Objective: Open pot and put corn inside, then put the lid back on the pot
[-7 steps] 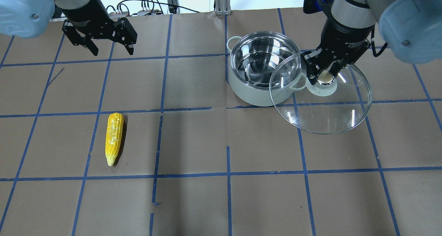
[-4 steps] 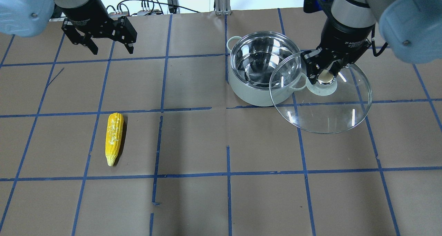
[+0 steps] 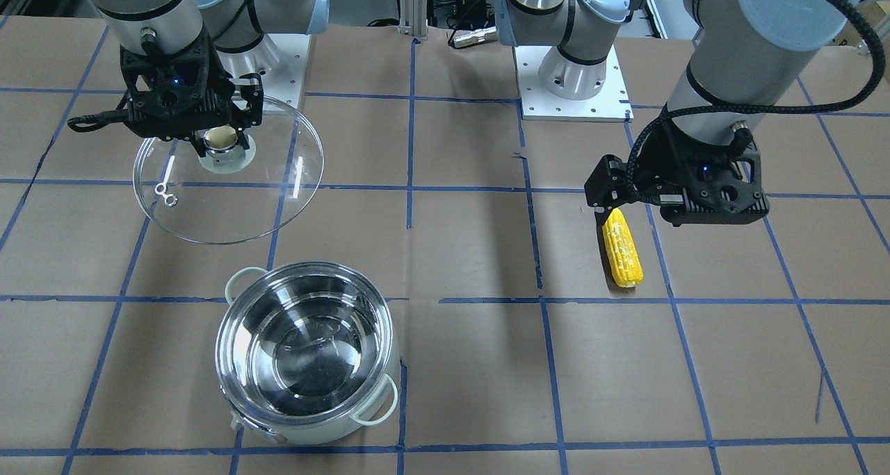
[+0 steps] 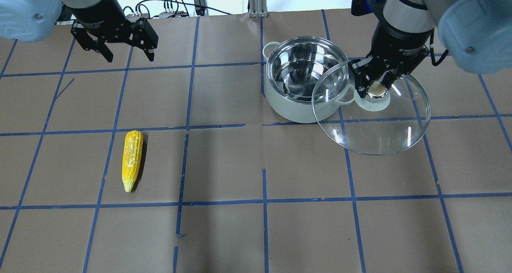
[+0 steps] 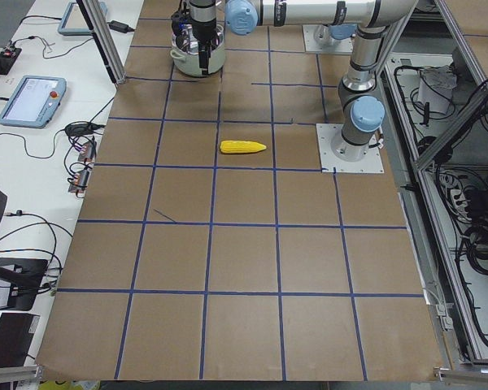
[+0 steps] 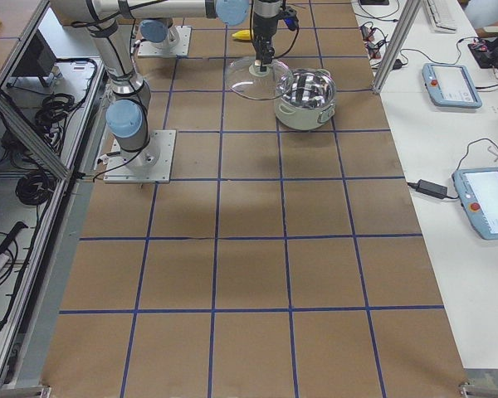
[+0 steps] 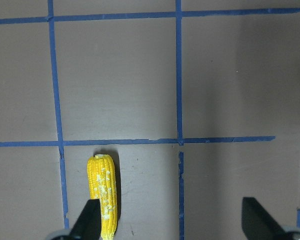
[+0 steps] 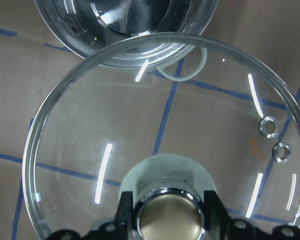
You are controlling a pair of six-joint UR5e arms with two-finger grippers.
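Observation:
The pot (image 4: 288,105) stands open on the table, its steel inside empty; it also shows in the front view (image 3: 309,353). My right gripper (image 4: 377,90) is shut on the cream knob of the glass lid (image 4: 376,121) and holds it tilted in the air beside the pot, overlapping the pot's near handle. The lid also shows in the right wrist view (image 8: 140,150). The corn (image 4: 132,160) lies on the table at the left. My left gripper (image 4: 130,58) is open and empty, well above the table. In the left wrist view, the corn (image 7: 104,200) lies below by one finger.
Brown paper with a blue tape grid (image 4: 264,125) covers the table. Cables and a power brick (image 4: 198,1) lie at the far edge. The arm bases (image 3: 570,78) stand on the robot's side. Tablets (image 6: 452,83) lie on a side table.
My left gripper has not moved in the overhead view. The right gripper, lid, pot and corn have not moved.

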